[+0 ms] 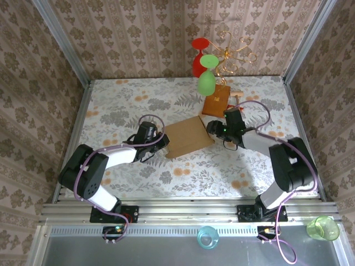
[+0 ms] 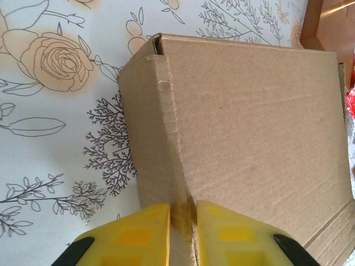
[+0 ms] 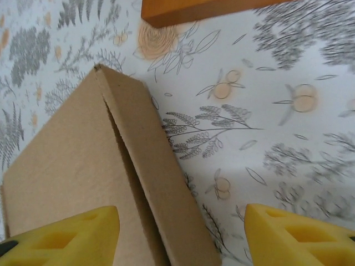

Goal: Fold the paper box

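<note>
Cardboard sat pinched between the drawn-in fingers of the left pincer [image 2: 183, 233]. It was clamped on a creased side wall of the paper box [image 2: 249, 127], which stretched away ahead of it on the counter [image 2: 55, 138] with its broad panel on top. The right pincer [image 3: 182, 233] stood apart with a finger on either side of the opposite wall, one above the panel and one above bare counter. I could not tell whether either finger touched. To do this step well, I judged that the left should steady the box while the right closed squarely on that wall and pressed it along its crease without skewing it. Bare counter lay outward of both pincers. Beyond the right one a darker orange-brown box [image 3: 194, 10] stood near, limiting forward room.
</note>
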